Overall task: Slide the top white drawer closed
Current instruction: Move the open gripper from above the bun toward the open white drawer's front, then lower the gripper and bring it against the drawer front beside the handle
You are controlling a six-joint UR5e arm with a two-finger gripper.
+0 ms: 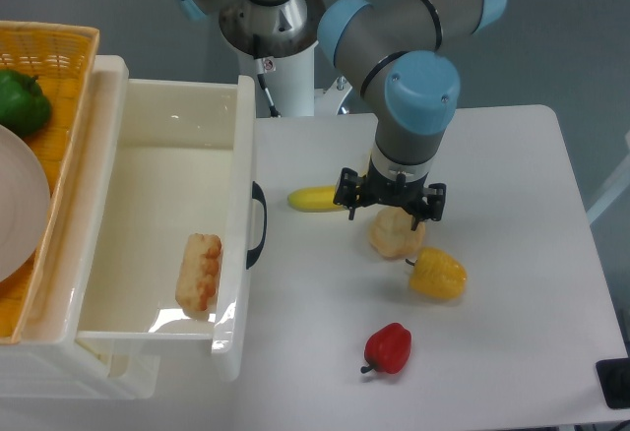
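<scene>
While the arm hangs mid-frame over the food, the top white drawer [162, 219] sits pulled right out on the left side of the frame, its tall front panel facing right with the black arched handle [258, 224] sticking out toward the middle of the table [512, 352]. Its long axis runs top to bottom in the picture, and the front panel's edge lines up the same way, so the drawer points right and its back end tucks under the yellow wicker basket [49, 47] at the upper left. Inside it, near the bottom right corner of the tray, lies a piece of bread [199, 272] right against the front panel.

Room-wise, there's a bare strip of tabletop just right of the handle, running down to the lower edge. A banana [315, 198] lies closest to that strip, near the handle but apart from it. The gripper [390, 205] hovers over a pale bun [397, 233], just right of the banana; its fingers are spread, nothing between them. A yellow pepper [438, 274] sits just beside the bun on the lower right, and a red pepper [389, 348] is lower down, well apart. A green pepper [22, 101] and a white plate [20, 215] sit in the basket.
</scene>
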